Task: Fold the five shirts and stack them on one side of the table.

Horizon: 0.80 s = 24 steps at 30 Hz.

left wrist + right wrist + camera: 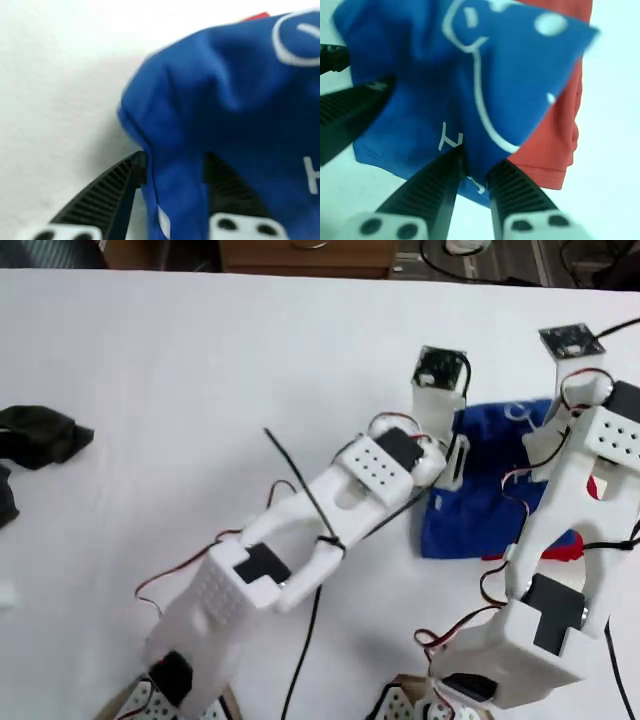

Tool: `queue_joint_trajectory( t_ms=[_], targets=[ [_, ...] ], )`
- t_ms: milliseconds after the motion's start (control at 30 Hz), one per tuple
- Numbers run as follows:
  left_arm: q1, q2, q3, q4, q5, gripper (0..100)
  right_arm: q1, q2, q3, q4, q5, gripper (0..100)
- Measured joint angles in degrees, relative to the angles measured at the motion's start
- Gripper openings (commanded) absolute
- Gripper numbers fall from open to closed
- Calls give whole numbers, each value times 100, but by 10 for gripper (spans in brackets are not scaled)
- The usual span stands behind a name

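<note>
Left gripper (175, 167) is open at the edge of the blue shirt and right gripper (476, 167) pinches it

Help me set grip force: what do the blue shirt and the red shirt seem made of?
Blue shirt with white print: likely soft knit cloth, matte; it bunches into soft folds. Red shirt: seemingly similar matte knit, with a stitched hem at its edge. Exact fibre cannot be told.

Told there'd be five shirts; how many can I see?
3: a blue shirt on the right in the high view, a red shirt under it, a black shirt at the left edge. More may be hidden.
</note>
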Motion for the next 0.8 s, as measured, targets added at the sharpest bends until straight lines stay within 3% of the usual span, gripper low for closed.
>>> queue_joint_trajectory(
  t_ms=[333, 800],
  targets=[
    [-413, -9, 0, 158, 9, 278, 413, 9, 1240, -1407, 404, 21],
    [-2189, -264, 0, 1345, 9, 277, 624, 0, -273, -914, 413, 20]
  ],
)
